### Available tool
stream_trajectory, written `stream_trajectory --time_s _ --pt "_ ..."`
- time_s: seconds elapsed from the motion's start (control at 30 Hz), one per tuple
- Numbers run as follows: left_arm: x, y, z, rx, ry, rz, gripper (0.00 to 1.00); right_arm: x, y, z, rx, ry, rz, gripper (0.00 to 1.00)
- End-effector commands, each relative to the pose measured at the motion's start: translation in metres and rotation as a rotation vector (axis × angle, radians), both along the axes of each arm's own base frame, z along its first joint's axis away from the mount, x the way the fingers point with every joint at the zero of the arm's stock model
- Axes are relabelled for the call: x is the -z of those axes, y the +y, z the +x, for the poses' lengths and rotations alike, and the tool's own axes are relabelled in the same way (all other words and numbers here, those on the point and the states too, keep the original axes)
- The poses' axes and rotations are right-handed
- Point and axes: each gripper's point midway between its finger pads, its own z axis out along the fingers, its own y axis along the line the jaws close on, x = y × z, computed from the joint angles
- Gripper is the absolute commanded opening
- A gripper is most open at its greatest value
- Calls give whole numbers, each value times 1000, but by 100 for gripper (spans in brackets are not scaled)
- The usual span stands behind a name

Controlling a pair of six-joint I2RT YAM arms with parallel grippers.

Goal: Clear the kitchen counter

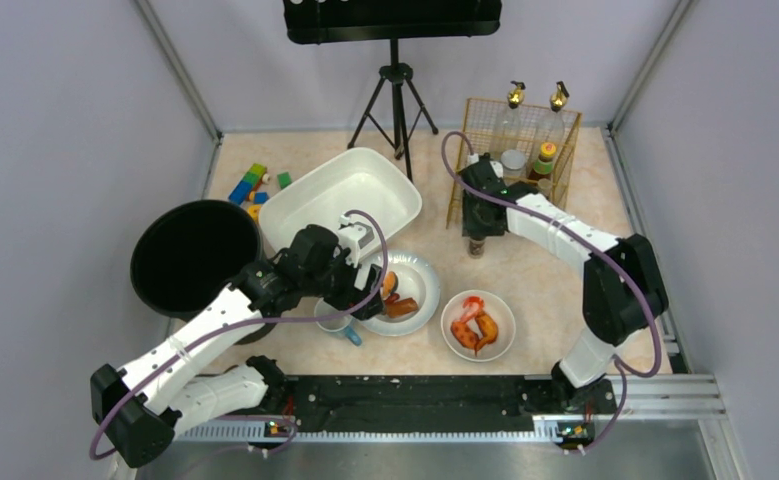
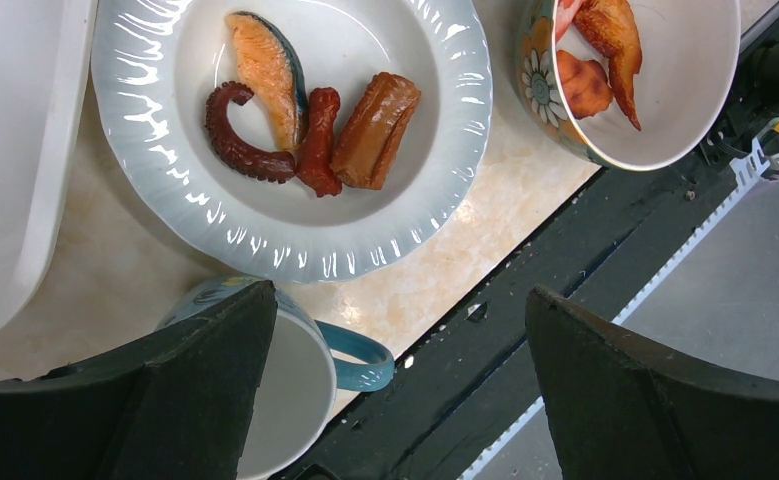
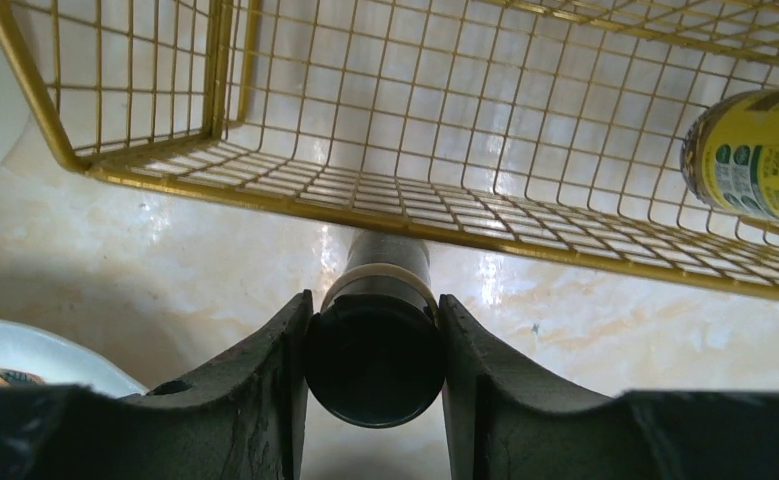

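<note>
My right pincer (image 3: 373, 300) is closed on a dark bottle (image 3: 375, 375), with one finger pressed against each side of its black cap. The bottle stands upright on the kitchen counter (image 3: 585, 320), the pale marbled stone top that lies beneath both pincers. Just past the fingertips runs the front rim of a gold wire basket (image 3: 265, 195). A yellow-labelled bottle (image 3: 755, 150) is inside it, off to this pincer's right.

My left pincer (image 2: 400, 295) is spread wide and has hold of nothing. It hangs over the counter. Under the finger on the left of the wrist view sits a mug (image 2: 290, 395) with a blue handle. The finger hides part of its rim, and I cannot tell whether they touch. Ahead of the fingertips is a white plate (image 2: 445, 140) holding a salmon slice (image 2: 265, 70), an octopus tentacle (image 2: 230, 140), a red sausage (image 2: 320, 140) and a brown roll (image 2: 375, 130). Ahead and to the right is a flowered bowl (image 2: 685, 100) with fried chicken pieces (image 2: 615, 40) in it. Far to the pincer's left is the wall of a white tub (image 2: 5, 150). In the overhead view, a black bucket (image 1: 193, 258) sits to the left of this pincer, with toy blocks (image 1: 250, 185) beyond it.
</note>
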Motion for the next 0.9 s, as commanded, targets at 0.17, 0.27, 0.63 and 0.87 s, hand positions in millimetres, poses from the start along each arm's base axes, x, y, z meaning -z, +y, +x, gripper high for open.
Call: stream_trajectory --time_s 0.17,0.27,0.63,0.87 --pt "-4 -1 3 2 -24 -12 99 -96 3 -1 -48 -156 16 0" --pt "-4 -1 3 3 -23 -12 99 -131 -3 -5 -53 -210 22 0" --pt "-5 -1 3 2 -26 -14 99 -176 -36 7 15 -287 14 0" --pt "-5 -1 2 3 -26 -15 99 -167 -53 35 81 -304 70 0"
